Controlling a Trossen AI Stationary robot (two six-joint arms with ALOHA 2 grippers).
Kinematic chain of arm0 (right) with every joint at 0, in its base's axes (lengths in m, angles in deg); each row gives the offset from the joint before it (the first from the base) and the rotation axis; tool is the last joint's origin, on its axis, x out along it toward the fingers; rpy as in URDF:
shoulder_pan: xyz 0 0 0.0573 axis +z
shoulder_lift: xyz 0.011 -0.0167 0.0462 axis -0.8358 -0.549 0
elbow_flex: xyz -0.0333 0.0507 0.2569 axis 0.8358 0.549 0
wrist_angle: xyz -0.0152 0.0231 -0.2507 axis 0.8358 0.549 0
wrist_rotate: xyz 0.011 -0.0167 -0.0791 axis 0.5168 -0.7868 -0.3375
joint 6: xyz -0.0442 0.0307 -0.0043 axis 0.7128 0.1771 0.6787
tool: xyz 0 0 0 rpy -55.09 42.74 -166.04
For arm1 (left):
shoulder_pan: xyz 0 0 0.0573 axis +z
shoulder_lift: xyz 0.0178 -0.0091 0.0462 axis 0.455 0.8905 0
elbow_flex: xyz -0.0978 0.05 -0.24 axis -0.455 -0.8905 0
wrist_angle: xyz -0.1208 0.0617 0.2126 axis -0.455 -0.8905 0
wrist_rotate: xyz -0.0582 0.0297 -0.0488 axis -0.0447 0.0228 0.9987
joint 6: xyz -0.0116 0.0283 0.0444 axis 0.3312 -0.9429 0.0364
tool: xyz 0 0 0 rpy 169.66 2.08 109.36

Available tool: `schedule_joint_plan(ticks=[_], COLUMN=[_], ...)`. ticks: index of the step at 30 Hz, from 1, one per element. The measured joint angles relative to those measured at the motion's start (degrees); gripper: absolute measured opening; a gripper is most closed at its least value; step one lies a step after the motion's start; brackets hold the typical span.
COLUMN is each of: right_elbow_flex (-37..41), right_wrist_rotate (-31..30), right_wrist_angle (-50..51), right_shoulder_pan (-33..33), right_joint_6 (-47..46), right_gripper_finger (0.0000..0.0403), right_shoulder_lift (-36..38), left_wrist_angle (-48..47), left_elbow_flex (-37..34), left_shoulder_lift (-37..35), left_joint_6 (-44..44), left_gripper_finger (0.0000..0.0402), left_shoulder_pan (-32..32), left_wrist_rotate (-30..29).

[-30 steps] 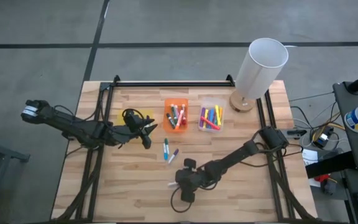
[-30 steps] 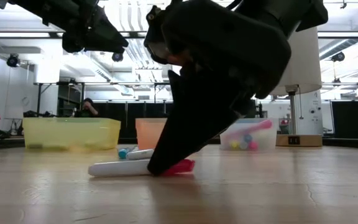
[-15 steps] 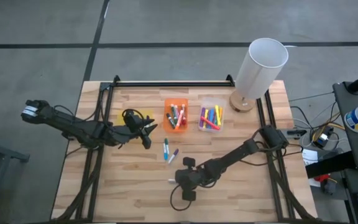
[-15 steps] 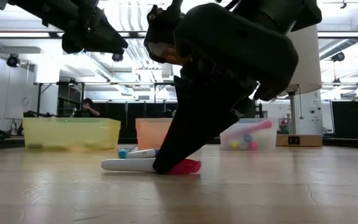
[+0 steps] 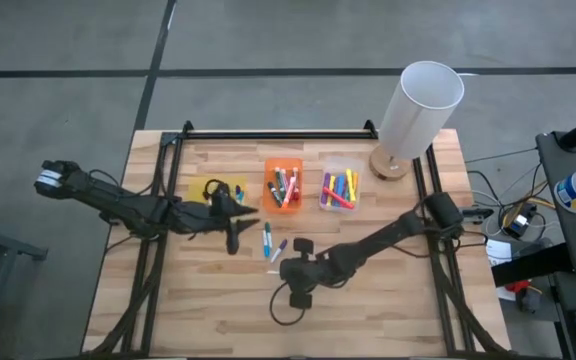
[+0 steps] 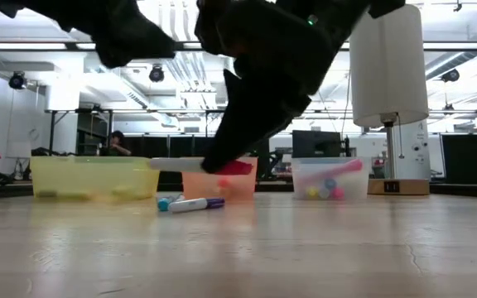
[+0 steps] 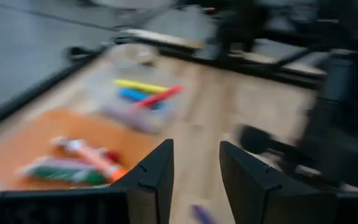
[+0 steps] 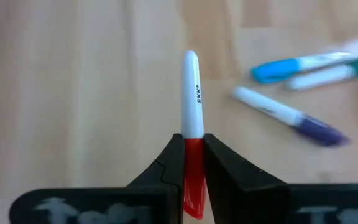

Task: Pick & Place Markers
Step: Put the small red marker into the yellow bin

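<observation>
Pale slatted-wood tabletop point(image 5: 388, 300): right claw point(image 8: 193, 163) pinches a smooth white-barrelled, red-capped marker point(image 8: 192, 124) above it, near the translucent orange bin point(image 5: 283, 187); left claw point(image 7: 196, 180) stands parted, empty.

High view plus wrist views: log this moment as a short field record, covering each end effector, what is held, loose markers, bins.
right end effector: shut on red-capped marker, lifted off the table
left end effector: open, empty, in front of the yellow bin
loose markers: blue-capped marker and purple-capped marker on the table
bins: orange bin and clear bin hold markers
</observation>
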Motion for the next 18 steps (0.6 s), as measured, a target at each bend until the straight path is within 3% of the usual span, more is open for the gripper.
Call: schedule_joint_plan(ticks=[7, 18], right_elbow_flex=[-0.06, -0.04], right_wrist_rotate=[-4.78, -9.53], right_wrist_angle=[4.41, 5.09], right_shoulder_pan=[-0.37, -0.62], right_joint_6=[1.32, 5.42], right_gripper_finger=[0.0033, 0.0033], right_shoulder_lift=[4.08, 11.49], left_wrist_angle=[3.01, 9.53], left_elbow_flex=[-0.15, -1.26], left_shoulder_lift=[0.50, 3.41], left_joint_6=[-3.54, -6.94], left_gripper_finger=[0.0123, 0.0123], left_shoulder_pan=[-0.07, -0.09], left_wrist_rotate=[16.76, 21.24])
